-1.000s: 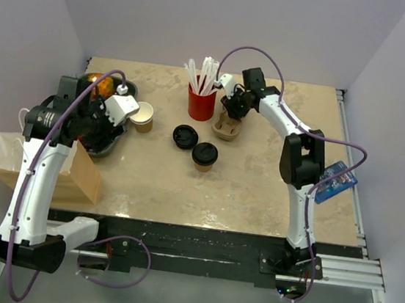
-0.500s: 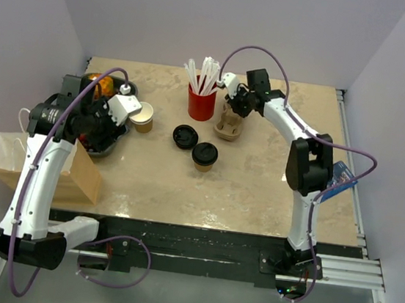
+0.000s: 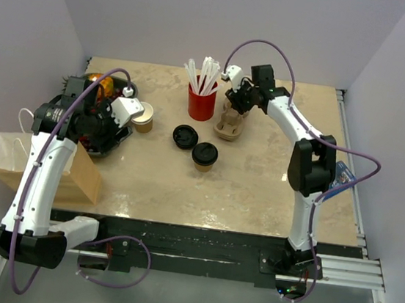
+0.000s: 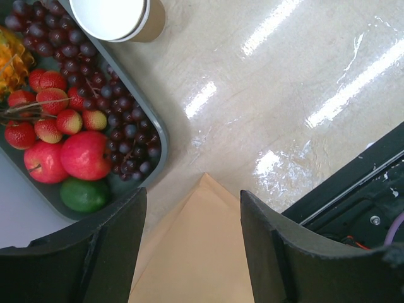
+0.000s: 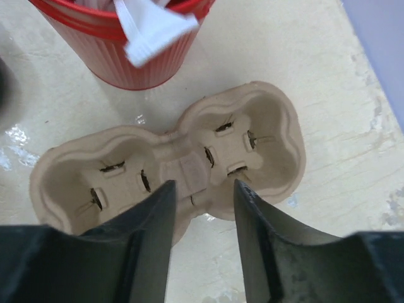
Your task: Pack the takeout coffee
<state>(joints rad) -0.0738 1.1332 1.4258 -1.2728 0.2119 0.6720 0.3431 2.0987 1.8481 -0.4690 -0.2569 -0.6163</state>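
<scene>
The takeout coffee, a short tan cup under a black lid, stands upright near the middle of the table, apart from both arms and just beside a loose black lid. Behind it a moulded two-cup carrier lies flat with both wells empty, close to the red straw cup; it probably sits there to take the coffee before anything goes into the paper bag at the left edge. The right tool hangs over the carrier's narrow middle bridge, its fingers partly spread to either side of the centre tab, a placement that suits lifting the carrier by its waist. Nothing is pinched between them, and whether they touch the cardboard I cannot tell. The left tool is spread wide and empty, hovering over the corner of the bag and the rim of the fruit tray, with the lidless cup beyond, seemingly waiting out of the way.
</scene>
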